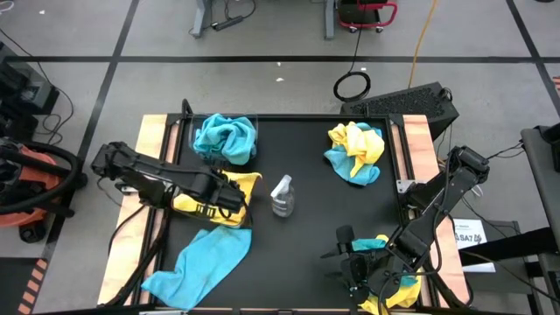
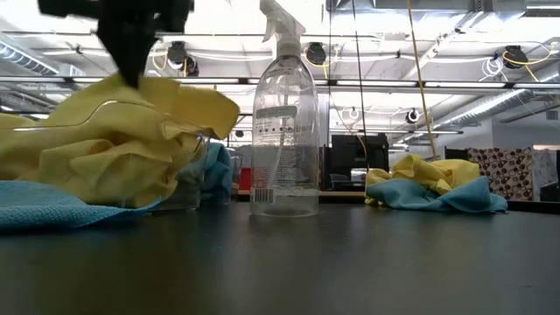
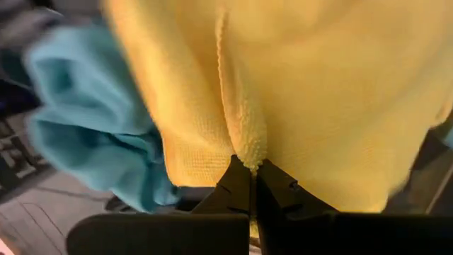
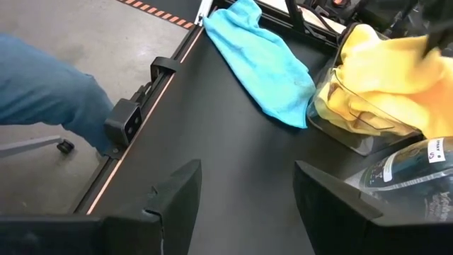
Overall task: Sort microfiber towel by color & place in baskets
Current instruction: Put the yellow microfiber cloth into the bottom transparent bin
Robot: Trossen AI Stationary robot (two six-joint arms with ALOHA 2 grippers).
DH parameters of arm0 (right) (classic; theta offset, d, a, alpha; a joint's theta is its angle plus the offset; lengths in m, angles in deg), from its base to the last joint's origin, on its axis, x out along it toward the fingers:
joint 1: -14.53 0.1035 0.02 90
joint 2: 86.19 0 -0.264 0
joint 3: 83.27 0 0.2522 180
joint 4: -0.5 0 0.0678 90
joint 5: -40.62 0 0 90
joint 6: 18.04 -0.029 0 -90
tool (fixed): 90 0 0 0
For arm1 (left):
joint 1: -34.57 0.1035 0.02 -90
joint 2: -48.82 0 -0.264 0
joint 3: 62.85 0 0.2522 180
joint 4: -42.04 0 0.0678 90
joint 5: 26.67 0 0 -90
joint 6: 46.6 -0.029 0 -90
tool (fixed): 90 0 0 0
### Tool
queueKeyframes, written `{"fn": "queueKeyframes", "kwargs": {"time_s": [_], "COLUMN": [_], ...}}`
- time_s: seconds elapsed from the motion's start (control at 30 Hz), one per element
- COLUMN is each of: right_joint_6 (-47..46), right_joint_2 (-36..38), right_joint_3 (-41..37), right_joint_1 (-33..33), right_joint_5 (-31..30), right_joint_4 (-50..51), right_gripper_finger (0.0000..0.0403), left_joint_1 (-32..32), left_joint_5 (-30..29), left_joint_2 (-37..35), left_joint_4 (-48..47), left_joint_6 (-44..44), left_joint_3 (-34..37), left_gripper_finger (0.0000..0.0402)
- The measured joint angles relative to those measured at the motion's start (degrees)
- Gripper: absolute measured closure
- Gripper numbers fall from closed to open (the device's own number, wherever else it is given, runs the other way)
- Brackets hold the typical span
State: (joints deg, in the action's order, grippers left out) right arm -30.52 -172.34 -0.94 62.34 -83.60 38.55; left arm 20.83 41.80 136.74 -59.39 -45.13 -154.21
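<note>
**Left gripper pinching a yellow towel over the near-left tub; right gripper open and empty**

Left arm: reaches in from the table's left side. The left gripper (image 3: 251, 177) has its two fingers pressed together on a fold of a yellow towel (image 3: 318, 92). In the low view the same towel hangs from the gripper and drapes over the rim of a clear tub (image 2: 188, 188). From above, the towel and tub sit left of centre, partly under the arm, with the yellow cloth spilling toward the spray bottle.

Right arm: folded at the near-right corner of the table. The right gripper (image 4: 248, 205) stands with its fingers well apart and nothing between them; it hovers above bare black tabletop (image 4: 233, 134), pointed toward the left half of the table.

Towels, other:
- A teal towel (image 1: 199, 261) lies spread flat at the near-left of the table, just beside the tub with the yellow cloth.
- A bunched teal towel (image 1: 225, 138) fills the second tub (image 1: 254, 127) at the far left.
- A mixed heap of yellow and teal towels (image 1: 356, 150) lies on the far-right part of the table, loose, not in any tub.
- More yellow and teal cloth (image 1: 395, 293) shows at the near-right edge, under the right arm; how many pieces I cannot tell.

A clear spray bottle (image 1: 282, 196) stands upright near the middle of the table, close to the tub with the yellow towel but apart from it.

A trouser leg of a person (image 4: 49, 88) shows beside the table in the right wrist view.
</note>
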Motion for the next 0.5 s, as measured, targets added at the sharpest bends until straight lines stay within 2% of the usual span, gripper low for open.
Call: {"fn": "queueKeyframes", "kwargs": {"time_s": [0.27, 0.5], "right_joint_6": [0.1, 0.1], "right_joint_2": [0.0, 0.0], "right_joint_3": [0.0, 0.0], "right_joint_1": [0.0, 0.0], "right_joint_5": [0.0, 0.0], "right_joint_4": [0.3, 0.4], "right_gripper_finger": [0.0188, 0.0188], "left_joint_1": [2.4, 4.7], "left_joint_5": [4.1, 7.0], "left_joint_2": [0.0, 0.0], "left_joint_4": [8.7, 16.5], "left_joint_6": [-4.0, -5.3], "left_joint_3": [9.8, 15.2], "left_gripper_finger": [0.0394, 0.0391]}}
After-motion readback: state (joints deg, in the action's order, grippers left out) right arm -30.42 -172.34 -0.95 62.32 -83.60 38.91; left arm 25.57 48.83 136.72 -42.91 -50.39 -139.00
